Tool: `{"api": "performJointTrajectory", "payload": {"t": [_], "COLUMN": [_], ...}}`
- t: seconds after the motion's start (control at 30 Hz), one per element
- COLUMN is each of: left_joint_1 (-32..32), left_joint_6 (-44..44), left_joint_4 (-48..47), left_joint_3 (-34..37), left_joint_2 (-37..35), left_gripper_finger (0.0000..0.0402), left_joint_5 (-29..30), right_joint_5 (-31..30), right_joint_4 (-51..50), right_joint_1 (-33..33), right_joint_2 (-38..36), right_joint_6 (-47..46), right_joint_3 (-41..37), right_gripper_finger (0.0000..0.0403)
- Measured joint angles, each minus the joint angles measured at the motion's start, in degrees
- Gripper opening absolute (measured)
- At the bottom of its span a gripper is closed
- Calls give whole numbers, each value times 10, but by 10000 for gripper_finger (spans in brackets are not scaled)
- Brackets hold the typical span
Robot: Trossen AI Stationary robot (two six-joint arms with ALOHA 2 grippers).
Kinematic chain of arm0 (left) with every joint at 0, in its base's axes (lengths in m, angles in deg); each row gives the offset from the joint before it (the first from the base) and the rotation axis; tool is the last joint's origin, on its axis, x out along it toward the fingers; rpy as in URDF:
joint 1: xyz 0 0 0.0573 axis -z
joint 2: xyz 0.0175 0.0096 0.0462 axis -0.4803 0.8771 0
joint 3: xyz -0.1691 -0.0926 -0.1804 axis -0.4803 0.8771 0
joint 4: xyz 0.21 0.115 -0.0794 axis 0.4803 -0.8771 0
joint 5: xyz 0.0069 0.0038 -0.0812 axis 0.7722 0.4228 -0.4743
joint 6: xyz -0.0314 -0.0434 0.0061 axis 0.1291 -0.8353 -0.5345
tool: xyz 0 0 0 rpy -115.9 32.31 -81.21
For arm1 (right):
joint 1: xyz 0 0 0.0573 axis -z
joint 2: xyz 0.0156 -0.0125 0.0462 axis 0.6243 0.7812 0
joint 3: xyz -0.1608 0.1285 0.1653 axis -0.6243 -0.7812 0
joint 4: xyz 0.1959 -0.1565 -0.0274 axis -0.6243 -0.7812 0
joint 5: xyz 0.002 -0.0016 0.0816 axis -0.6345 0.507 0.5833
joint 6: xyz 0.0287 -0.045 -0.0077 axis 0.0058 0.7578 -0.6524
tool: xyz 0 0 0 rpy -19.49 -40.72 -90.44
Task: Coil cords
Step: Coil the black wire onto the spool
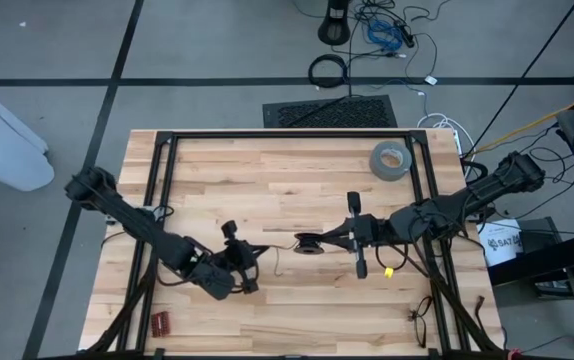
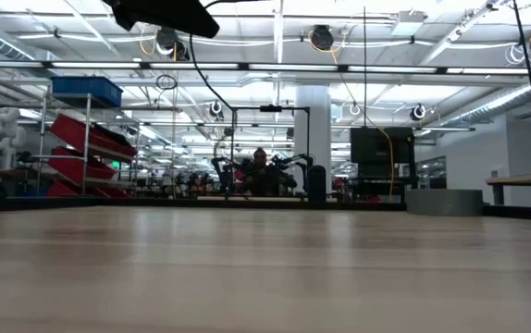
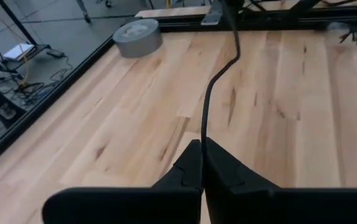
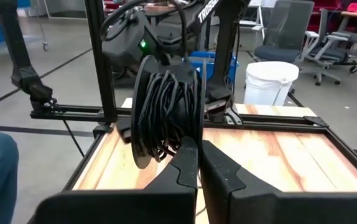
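Hanging mid-table, the coiled cord (image 4: 163, 109) is pinched by the right gripper (image 4: 197, 146), its far side hidden behind the bundle. The left gripper (image 3: 202, 149) is clamped on the cord's loose end, which runs out of frame in the left wrist view.

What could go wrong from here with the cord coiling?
The right gripper pinches only the coil's edge, so loops could slide off and unravel. The left gripper holds the thin cord at its fingertips; a tug might pull it free or drag the coil out of the right grip.
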Motion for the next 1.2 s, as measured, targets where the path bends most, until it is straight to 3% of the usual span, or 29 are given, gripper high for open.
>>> {"api": "performJointTrajectory", "payload": {"t": [0.23,0.57,1.2], "left_joint_1": [-1,1,47], "left_joint_6": [-29,-25,-25], "left_joint_4": [-77,-107,-100], "left_joint_3": [0,0,0], "left_joint_2": [-44,-113,-121], "left_gripper_finger": [2,2,2], "left_joint_5": [3,-27,-33], "right_joint_5": [0,-2,-3], "right_joint_4": [-22,-49,-69], "right_joint_1": [6,18,19], "right_joint_2": [0,0,24], "right_joint_6": [0,12,90], "right_joint_3": [0,0,0], "right_gripper_finger": [0,0,0]}}
